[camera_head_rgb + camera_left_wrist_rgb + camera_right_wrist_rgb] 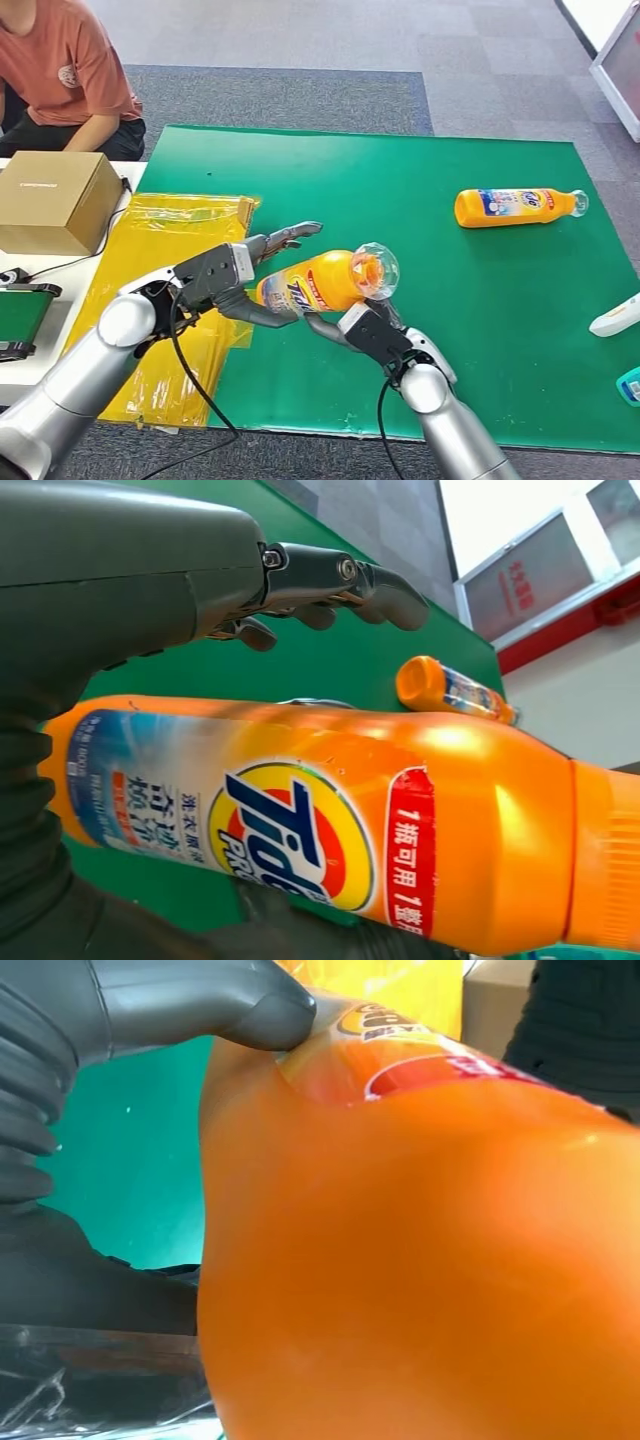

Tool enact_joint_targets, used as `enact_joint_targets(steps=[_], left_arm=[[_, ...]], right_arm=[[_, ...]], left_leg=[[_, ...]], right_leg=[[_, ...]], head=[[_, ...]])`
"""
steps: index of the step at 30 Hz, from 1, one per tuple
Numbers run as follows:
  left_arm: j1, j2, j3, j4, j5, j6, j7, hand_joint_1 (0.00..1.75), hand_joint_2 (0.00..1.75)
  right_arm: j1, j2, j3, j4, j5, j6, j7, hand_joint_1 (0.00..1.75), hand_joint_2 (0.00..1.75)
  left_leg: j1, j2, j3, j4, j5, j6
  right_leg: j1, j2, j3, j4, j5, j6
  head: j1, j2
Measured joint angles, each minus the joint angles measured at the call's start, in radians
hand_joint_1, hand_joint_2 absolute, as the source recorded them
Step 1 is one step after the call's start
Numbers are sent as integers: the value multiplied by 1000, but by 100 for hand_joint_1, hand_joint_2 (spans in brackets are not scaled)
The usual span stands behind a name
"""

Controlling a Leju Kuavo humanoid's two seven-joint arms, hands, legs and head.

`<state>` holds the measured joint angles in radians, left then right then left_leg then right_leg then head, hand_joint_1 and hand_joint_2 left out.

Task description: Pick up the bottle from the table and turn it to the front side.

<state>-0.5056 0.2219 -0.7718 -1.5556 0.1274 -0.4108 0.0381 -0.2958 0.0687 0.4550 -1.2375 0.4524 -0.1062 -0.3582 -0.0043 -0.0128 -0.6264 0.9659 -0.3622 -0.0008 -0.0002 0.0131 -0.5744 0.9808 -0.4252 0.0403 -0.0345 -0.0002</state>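
Head view: only the right hand is holding the bottle above the table, left hand open around its base, right hand pinching near the cap; uneven turning could drop it.

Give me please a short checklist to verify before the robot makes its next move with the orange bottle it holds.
1. Bottle off the green mat: ok.
2. Left hand holds the label end: not yet, open, thumb under, fingers stretched over.
3. Right hand holds the cap end: ok.
4. Front label faces the left wrist camera: ok.
5. Second bottle lies apart: ok.
6. Firmness of grip: cannot tell.
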Motion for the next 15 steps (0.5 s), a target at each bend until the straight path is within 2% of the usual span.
enact_joint_targets(steps=[7, 15], left_arm=[[-55, 26, -33, 15, 10, -24, 30, 0, 175], [-88, 29, -66, 17, 26, -22, 36, 0, 175]], right_arm=[[-13, 0, 1, 2, 32, -11, 10, 175, 175], [-23, 0, 6, 36, 58, -27, 14, 175, 175]], left_leg=[[0, 0, 0, 0, 0, 0], [0, 0, 0, 0, 0, 0]], right_leg=[[0, 0, 0, 0, 0, 0], [0, 0, 0, 0, 0, 0]], head=[[0, 0], [0, 0]])
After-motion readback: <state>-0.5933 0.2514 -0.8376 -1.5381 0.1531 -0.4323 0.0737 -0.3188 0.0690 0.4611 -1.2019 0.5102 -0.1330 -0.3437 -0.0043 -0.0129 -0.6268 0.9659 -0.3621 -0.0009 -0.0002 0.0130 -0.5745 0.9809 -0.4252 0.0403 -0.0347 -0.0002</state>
